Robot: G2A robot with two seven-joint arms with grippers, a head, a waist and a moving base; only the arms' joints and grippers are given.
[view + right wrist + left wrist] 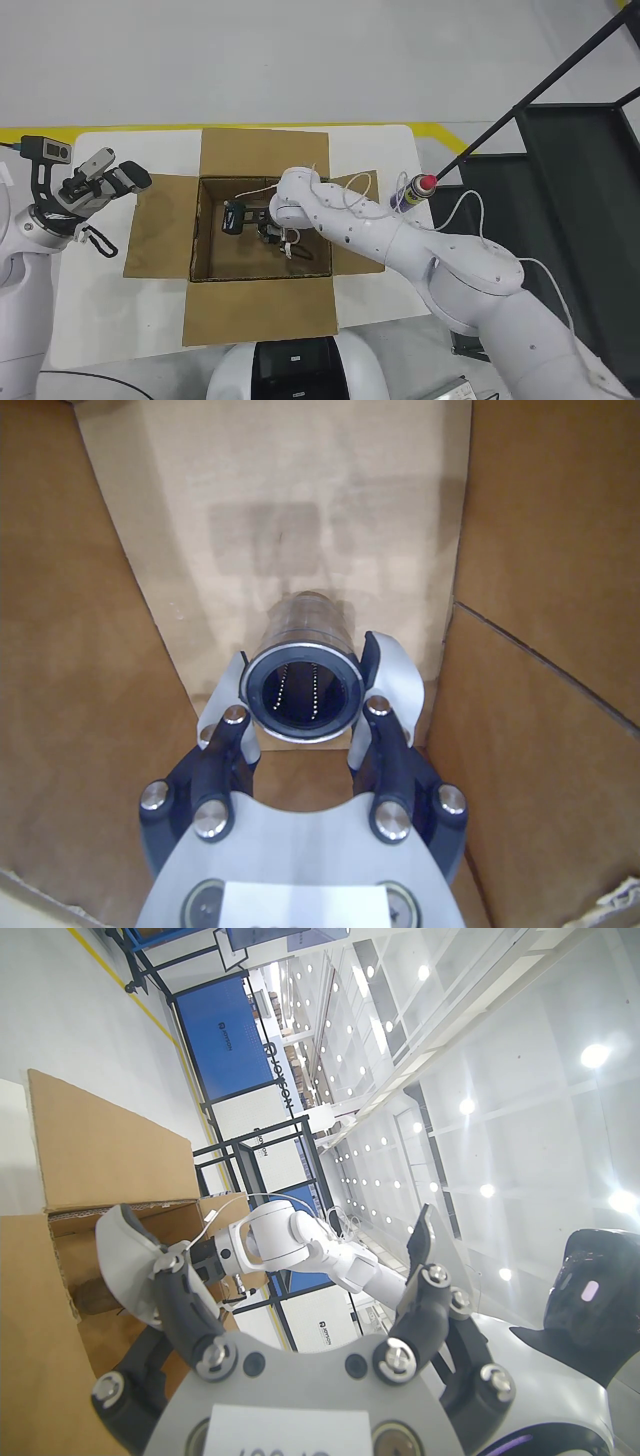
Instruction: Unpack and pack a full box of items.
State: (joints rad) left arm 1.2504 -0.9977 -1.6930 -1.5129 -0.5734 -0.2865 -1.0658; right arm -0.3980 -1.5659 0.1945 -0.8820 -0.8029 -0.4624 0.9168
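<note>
An open cardboard box (pixel 262 152) stands in the middle of the white table (pixel 115 305), flaps folded outward. My right arm is down inside it. There my right gripper (pixel 268 228) (pixel 305 652) is shut on a steel cylinder with a dark hollow end, a linear bearing (pixel 303 622), held just above the bare box floor (pixel 280 490). My left gripper (pixel 112 172) (pixel 275 1238) is raised left of the box, beyond its left flap, open and empty. From it I see the box (pixel 100 1153) and the right arm inside.
A spray can with a red cap (pixel 413 190) lies on the table just right of the box, by the right arm. A black metal rack (pixel 575 170) stands off the table's right side. Brown box walls (pixel 550 550) close in around the right gripper.
</note>
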